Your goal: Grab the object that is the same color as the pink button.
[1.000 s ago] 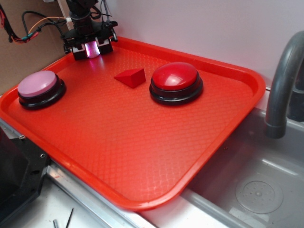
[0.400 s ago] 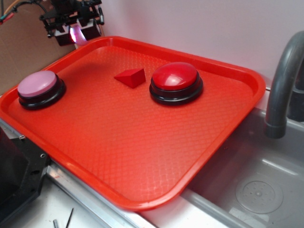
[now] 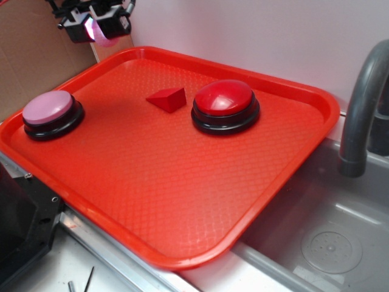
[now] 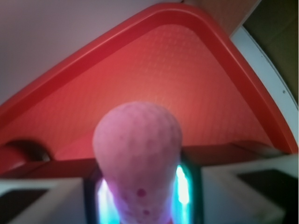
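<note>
Black gripper (image 3: 97, 27), fingers clamped on small dimpled pink ball (image 4: 138, 154), raised higher above red plastic tray (image 3: 292, 91); grab judged achieved.

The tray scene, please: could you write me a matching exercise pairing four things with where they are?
Things:
1. pink ball
2. pink button
3. red button
4. red wedge block

Places:
A. on the tray, just left of the red button
B. near the tray's left edge
C. held between the fingers of the gripper, above the tray's far corner
D. right of the wedge

Pairs: 1-C, 2-B, 3-D, 4-A
</note>
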`<state>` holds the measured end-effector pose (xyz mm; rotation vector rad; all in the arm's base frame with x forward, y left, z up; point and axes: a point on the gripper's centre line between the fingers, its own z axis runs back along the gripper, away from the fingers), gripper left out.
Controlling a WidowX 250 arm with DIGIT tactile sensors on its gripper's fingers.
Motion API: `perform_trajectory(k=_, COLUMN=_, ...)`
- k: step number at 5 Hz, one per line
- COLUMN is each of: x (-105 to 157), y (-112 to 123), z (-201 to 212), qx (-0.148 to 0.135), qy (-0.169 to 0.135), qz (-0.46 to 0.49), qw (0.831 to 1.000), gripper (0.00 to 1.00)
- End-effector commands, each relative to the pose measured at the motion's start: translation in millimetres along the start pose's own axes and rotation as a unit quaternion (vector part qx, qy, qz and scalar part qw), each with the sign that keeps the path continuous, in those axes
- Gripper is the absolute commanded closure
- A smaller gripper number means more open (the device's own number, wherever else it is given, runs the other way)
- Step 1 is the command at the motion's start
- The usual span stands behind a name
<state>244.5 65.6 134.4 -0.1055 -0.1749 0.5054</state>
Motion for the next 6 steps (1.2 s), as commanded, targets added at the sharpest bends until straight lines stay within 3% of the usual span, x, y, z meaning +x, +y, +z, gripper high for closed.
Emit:
perform_trajectory(k=1, x=-7, y=5, z=36, qx=-0.021, qy=0.03, qz=-0.08, qw=0.996, gripper=1.0)
perform_trajectory(k=2, x=-17, y=-4, z=57, qx=-0.038, qy=0.012, qz=-0.119, qw=0.992, gripper=1.0)
perform_trajectory(k=3, x=-24, y=-12, z=67, qx=-0.047, qy=0.016, qz=-0.132, qw=0.99, gripper=1.0)
perform_trajectory(k=5, x=-47, y=-43, z=67, qx=-0.028, qy=0.015, qz=-0.169, qw=0.985, gripper=1.0)
perform_trajectory(k=6, x=-51, y=-45, z=67, qx=-0.024, qy=0.005, qz=-0.171, qw=0.985, gripper=1.0)
